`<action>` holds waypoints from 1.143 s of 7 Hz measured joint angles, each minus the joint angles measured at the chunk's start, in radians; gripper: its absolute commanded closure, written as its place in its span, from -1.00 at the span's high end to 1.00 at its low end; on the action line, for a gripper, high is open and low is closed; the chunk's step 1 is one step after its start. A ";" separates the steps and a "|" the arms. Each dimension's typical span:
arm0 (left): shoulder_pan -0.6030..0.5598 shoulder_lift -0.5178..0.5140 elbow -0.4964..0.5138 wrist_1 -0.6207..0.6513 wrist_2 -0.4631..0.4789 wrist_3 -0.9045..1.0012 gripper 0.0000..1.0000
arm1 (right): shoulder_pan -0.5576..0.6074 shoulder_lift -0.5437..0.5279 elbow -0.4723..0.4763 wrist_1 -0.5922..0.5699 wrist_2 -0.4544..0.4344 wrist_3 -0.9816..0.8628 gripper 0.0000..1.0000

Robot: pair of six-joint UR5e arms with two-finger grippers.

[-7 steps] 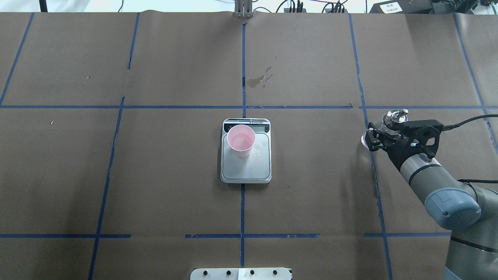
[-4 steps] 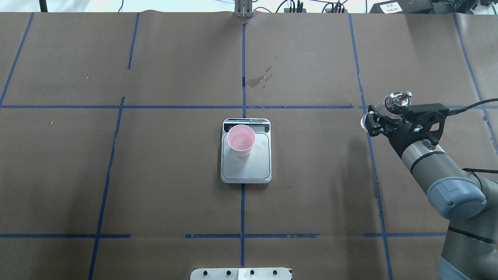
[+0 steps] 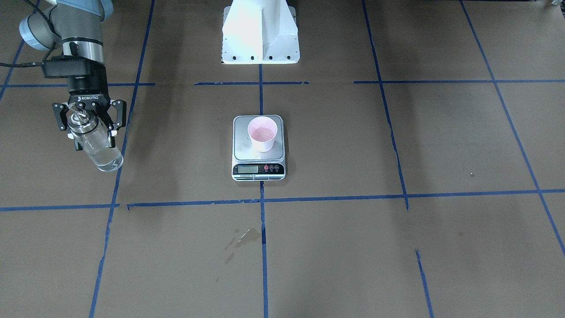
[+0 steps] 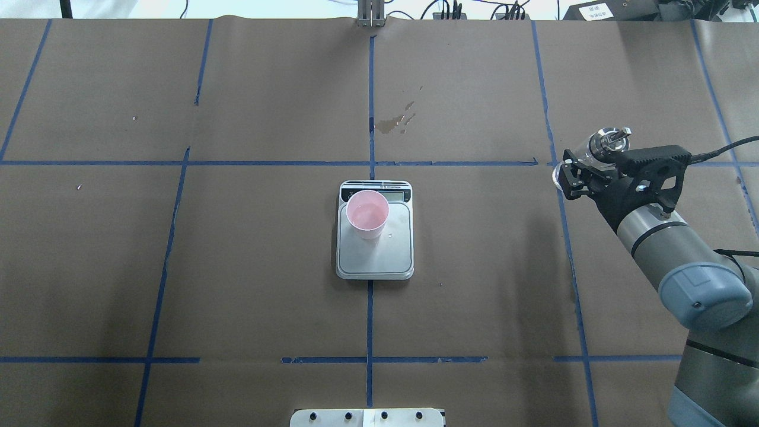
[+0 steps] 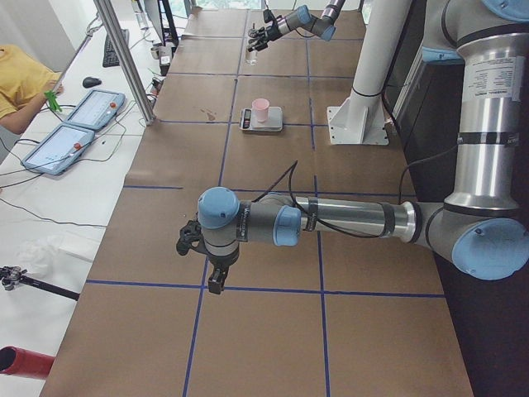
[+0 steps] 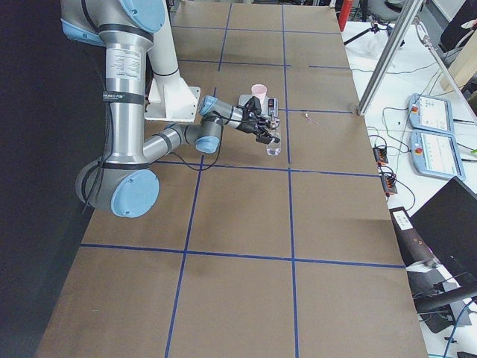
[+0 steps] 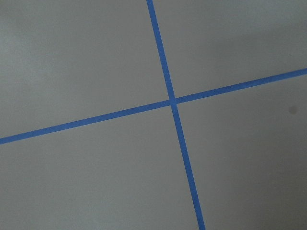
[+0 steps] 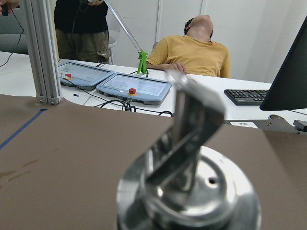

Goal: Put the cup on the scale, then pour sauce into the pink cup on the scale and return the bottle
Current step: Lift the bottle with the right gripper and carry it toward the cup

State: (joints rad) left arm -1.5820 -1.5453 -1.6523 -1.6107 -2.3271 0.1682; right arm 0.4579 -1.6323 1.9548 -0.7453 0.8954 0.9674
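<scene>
The pink cup stands on the back left part of the scale, with clear liquid in it; the cup and scale also show in the front view. My right gripper is shut on the clear glass bottle far to the scale's right. In the front view the bottle hangs tilted in the gripper, its base clear of the table. Its silver spout cap fills the right wrist view. My left gripper shows only in the left side view; I cannot tell whether it is open or closed.
A wet stain marks the brown paper beyond the scale. Blue tape lines grid the table. The robot's white base stands on the near side of the scale. An aluminium post, tablets and people are past the far edge.
My right gripper has raised the bottle. The cup and scale have not moved.
</scene>
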 measured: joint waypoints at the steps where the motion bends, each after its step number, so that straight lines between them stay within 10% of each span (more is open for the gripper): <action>1: 0.000 0.000 0.000 0.000 0.000 0.000 1.00 | 0.000 0.003 0.002 -0.008 0.011 -0.044 -1.00; 4: 0.000 -0.001 -0.001 0.001 0.000 0.000 1.00 | 0.004 0.119 0.019 -0.221 0.066 -0.211 -1.00; 8: 0.000 -0.003 0.000 0.001 -0.001 0.000 1.00 | -0.143 0.468 -0.016 -0.805 -0.161 -0.247 -1.00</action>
State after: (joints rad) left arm -1.5815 -1.5479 -1.6522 -1.6092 -2.3281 0.1687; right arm 0.3148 -1.1641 1.9386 -1.5498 0.7348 0.7204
